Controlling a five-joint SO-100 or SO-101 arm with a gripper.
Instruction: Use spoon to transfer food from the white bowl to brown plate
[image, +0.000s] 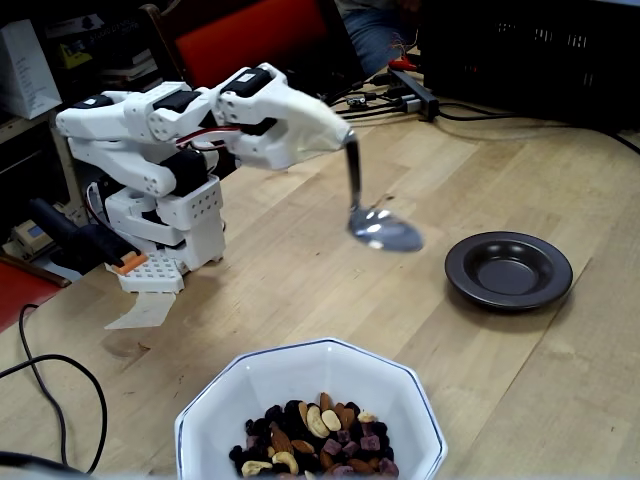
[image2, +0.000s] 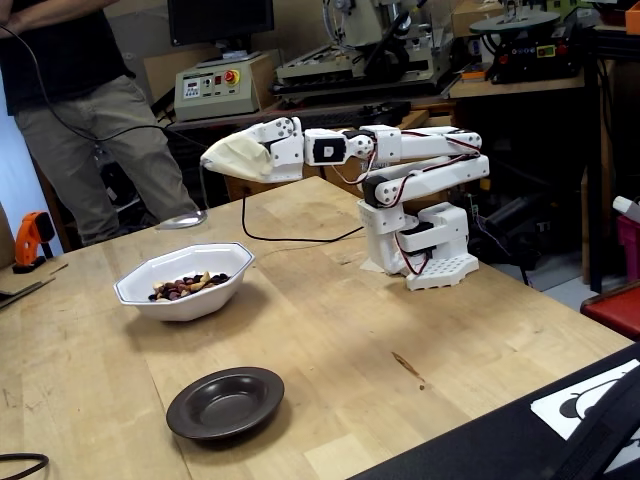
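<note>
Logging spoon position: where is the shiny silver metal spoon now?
In both fixed views the shiny silver metal spoon hangs from the pincer, in the air.

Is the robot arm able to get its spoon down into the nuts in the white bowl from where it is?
Probably yes. The spoon hangs from the gripper in open air above the white bowl, nothing sits between them, and the food lies uncovered. The brown plate is off to the side.
</note>
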